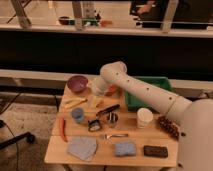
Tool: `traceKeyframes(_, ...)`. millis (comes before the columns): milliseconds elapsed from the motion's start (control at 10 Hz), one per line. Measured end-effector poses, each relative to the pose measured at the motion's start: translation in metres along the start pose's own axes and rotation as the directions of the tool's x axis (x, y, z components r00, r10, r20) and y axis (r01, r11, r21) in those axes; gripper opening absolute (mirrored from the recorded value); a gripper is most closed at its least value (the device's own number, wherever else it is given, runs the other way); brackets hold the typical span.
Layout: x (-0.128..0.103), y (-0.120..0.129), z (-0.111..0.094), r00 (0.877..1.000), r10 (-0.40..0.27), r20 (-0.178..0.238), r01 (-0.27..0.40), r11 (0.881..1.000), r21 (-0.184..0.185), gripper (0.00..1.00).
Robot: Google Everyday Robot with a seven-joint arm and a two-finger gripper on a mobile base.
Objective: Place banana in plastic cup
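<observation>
Camera view: above the table, the arm lowers its gripper; how the jaws stand cannot be told. The banana lies just left of the jaws, apart from them, with the plastic cup below-left.

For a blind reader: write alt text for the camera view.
A white robot arm reaches over a wooden table, its gripper hanging beside a purple bowl. The banana lies just behind the plastic cup, untouched.
</observation>
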Motion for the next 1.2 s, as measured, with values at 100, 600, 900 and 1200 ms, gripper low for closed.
traceKeyframes(100, -0.001, -0.004, 0.005, 1.0, 0.004, 0.009, -0.004, 1.0, -0.008, 0.8)
traceKeyframes(600, -0.019, -0.014, 0.026, 0.999, -0.033, 0.03, 0.034, 0.999, -0.014, 0.8)
traceKeyframes(900, -0.019, -0.014, 0.026, 0.999, -0.035, 0.026, 0.036, 0.999, -0.016, 0.8)
traceKeyframes(1200, -0.02, -0.014, 0.027, 0.999, -0.038, 0.027, 0.038, 0.999, -0.018, 0.8)
